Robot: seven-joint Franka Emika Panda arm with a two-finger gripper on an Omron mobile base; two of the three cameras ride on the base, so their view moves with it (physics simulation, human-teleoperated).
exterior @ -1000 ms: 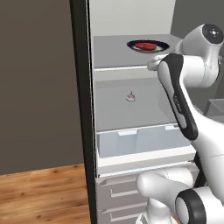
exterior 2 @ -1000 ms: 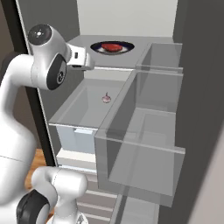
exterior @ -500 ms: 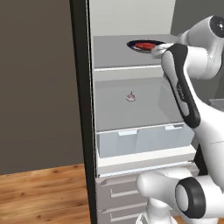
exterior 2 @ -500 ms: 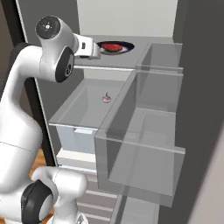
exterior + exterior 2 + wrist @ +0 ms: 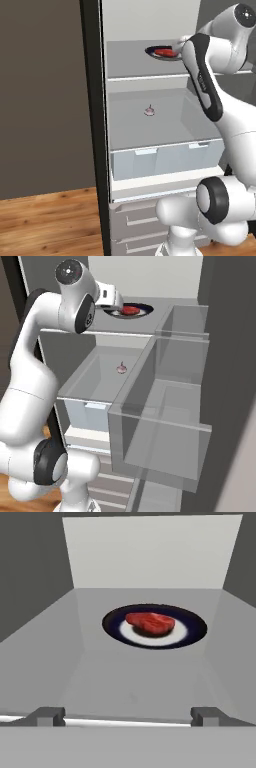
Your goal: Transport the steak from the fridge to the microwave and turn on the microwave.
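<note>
- The gripper points into the open fridge at the level of the top shelf, its two fingertips spread wide with nothing between them.
- Straight ahead of the gripper, well apart from it and farther back on that shelf, the steak lies flat on a dark round plate with a pale centre.
- The steak is red with darker edges and sits a little toward the gripper's left on the plate; nothing touches it.
- From the left base view the white arm reaches up and bends toward the shelf, its hand just beside the plate's near rim.
- Below the gripper, on the next shelf down, a small pinkish object stands alone; I cannot tell what it is.
- Lower still there is a translucent drawer.
- To the gripper's right, the door bins hang on the open fridge door, clear-walled.
</note>
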